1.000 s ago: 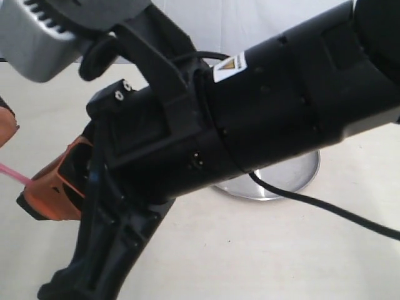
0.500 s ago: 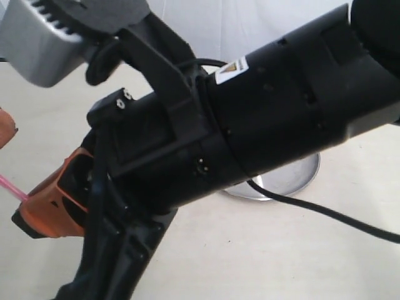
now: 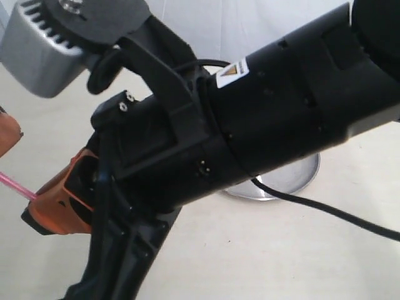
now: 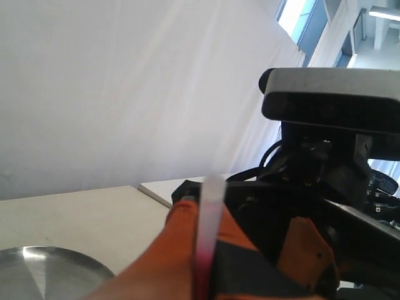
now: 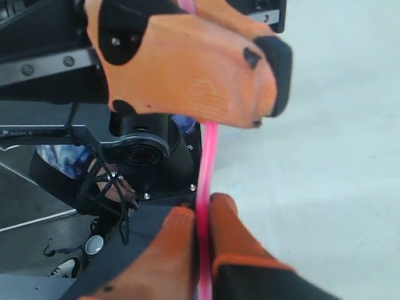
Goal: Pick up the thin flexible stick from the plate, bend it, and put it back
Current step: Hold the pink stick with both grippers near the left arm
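The thin flexible stick (image 5: 209,156), pink-red, spans between both grippers above the table, nearly straight. My right gripper (image 5: 203,212) is shut on it, orange fingers pinching one end. My left gripper (image 4: 203,219) is shut on the other end, and the stick's whitish tip (image 4: 212,190) pokes past its fingers. In the exterior view the right gripper (image 3: 44,206) sits low on the left with a short piece of stick (image 3: 15,185) running out toward the left gripper's orange finger (image 3: 7,134) at the frame edge. The silver plate (image 3: 294,178) lies behind the arm with nothing visible on it.
The right arm's thick black body (image 3: 262,119) and its grey wrist camera (image 3: 44,56) fill most of the exterior view. A black cable (image 3: 325,212) trails over the beige tabletop. A white curtain (image 4: 125,81) hangs behind the table.
The left gripper has shut on the stick's free end. The right gripper with the stick has sunk a little, and the arm shifted slightly.
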Robot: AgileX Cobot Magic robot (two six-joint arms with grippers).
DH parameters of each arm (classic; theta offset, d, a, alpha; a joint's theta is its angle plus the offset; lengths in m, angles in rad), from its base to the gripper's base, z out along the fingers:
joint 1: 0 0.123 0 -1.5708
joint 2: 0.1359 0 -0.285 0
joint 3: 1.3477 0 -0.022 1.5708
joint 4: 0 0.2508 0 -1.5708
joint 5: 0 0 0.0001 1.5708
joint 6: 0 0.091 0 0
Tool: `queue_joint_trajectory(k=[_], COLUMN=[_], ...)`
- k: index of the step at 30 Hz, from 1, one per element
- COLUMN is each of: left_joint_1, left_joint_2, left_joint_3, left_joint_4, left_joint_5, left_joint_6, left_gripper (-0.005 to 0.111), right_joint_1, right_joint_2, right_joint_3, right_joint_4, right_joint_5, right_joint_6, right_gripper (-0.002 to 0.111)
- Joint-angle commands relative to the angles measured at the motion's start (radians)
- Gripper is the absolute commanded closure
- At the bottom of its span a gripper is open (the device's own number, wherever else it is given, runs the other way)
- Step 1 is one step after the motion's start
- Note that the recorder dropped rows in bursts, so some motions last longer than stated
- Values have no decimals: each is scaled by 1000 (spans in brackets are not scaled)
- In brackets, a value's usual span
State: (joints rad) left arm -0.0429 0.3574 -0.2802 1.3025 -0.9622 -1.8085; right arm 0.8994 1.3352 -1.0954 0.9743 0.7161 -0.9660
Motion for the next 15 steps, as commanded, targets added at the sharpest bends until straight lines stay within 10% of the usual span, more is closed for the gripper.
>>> queue_joint_trajectory(k=[1,8,15], left_joint_1=[0,0,0], left_joint_2=[7,7,7], left_joint_3=[8,8,8], left_joint_4=[-29,-76,-86], left_joint_5=[83,64,53], left_joint_6=[14,14,14], left_gripper=[106,106,106], right_joint_1=[9,9,9], right_joint_2=[-16,-14,-14], right_joint_3=[-6,-6,-6], right_joint_4=[-9,-251,-349], right_joint_5=[58,-1,-15], right_joint_6=[1,220,342], right_gripper=[109,107,62])
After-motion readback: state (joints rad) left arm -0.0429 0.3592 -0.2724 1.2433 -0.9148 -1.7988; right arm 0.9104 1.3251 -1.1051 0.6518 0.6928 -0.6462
